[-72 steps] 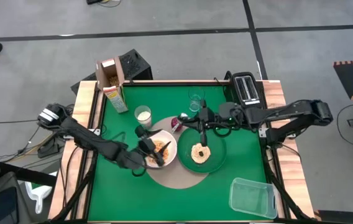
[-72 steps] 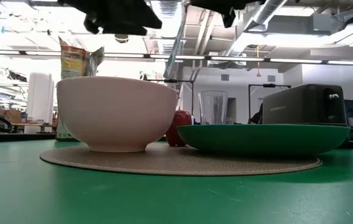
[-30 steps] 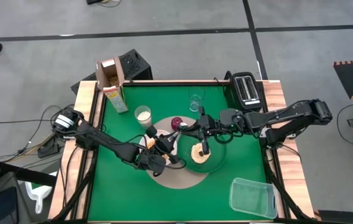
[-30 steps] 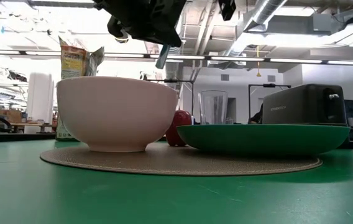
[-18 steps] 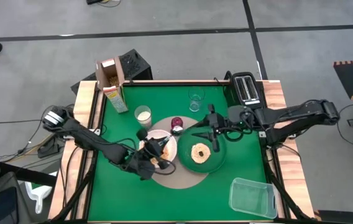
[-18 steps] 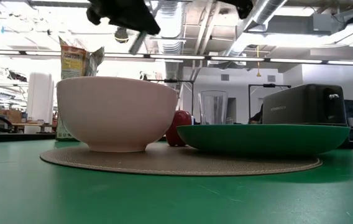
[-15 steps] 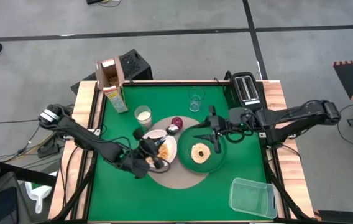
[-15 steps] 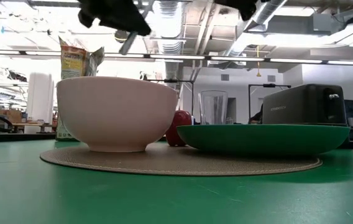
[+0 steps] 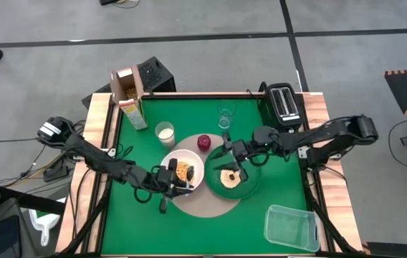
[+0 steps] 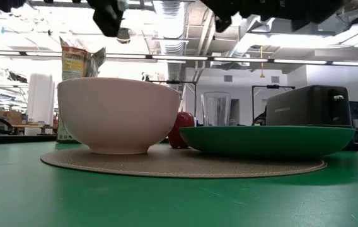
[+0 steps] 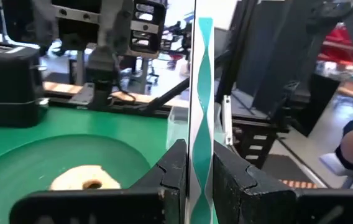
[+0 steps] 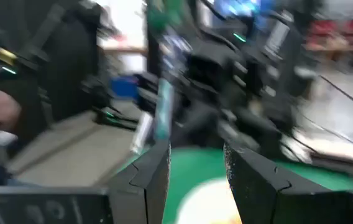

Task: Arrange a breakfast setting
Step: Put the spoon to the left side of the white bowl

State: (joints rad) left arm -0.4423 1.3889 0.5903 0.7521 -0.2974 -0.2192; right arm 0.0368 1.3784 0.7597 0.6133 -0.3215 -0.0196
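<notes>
On the round tan mat (image 9: 205, 203) stand the white bowl (image 9: 183, 166), with cereal in it, and the green plate (image 9: 250, 179), which holds the round bread (image 9: 229, 178). The red fruit (image 9: 203, 142), the white cup (image 9: 165, 132) and the clear glass (image 9: 224, 117) stand behind them. My left gripper (image 9: 182, 183) is at the bowl's near side, shut on the metal spoon (image 11: 199, 93). Over the plate, my right gripper (image 12: 195, 155) is open and holds nothing. My left gripper pinches the spoon's flat handle (image 11: 196, 146) between its two fingers (image 11: 175, 174). The fingers lie level and point toward the table's right, across the handle. The spoon stands upright, rises above the fingers and is lifted clear. Which end is up does not show.
A cereal box (image 9: 129, 97) stands at the far left and a black toaster (image 9: 284, 102) at the far right. A clear container (image 9: 291, 228) sits at the near right corner. Bare green table lies at the near left (image 9: 139, 226).
My left gripper has drawn back with the spoon from the middle toward the table's near edge, and the spoon has turned from slanted to upright. My right gripper has pulled away toward the right edge, then come back over the plate.
</notes>
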